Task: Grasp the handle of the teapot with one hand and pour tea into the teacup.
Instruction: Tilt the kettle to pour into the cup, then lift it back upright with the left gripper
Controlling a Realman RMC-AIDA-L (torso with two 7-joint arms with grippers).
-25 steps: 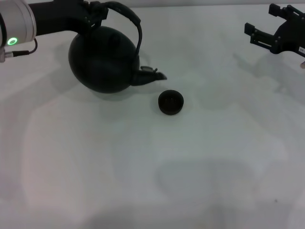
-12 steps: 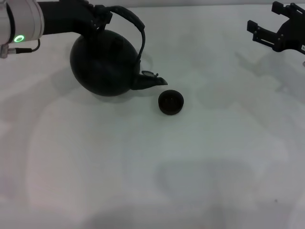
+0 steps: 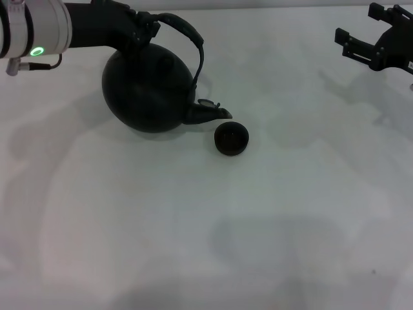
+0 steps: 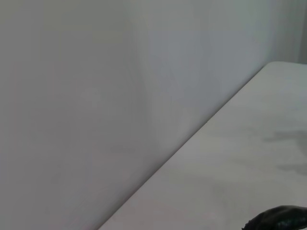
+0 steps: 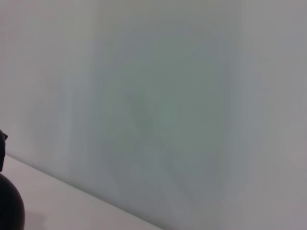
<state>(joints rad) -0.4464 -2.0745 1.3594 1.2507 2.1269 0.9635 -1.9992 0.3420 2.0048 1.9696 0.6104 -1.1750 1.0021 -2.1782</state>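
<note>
Pouring is judged to be the step in hand. At the left, the left gripper (image 3: 143, 27) is clenched on the handle (image 3: 191, 40), and the teapot (image 3: 148, 87) is held tilted, its spout reaching toward the teacup (image 3: 231, 138) just beside it on the table (image 3: 271, 219). The spout is not yet seen over the cup; a further tilt and slight shift rightward seem called for. At far right, the right gripper (image 3: 377, 45) is parked, its fingers spread.
</note>
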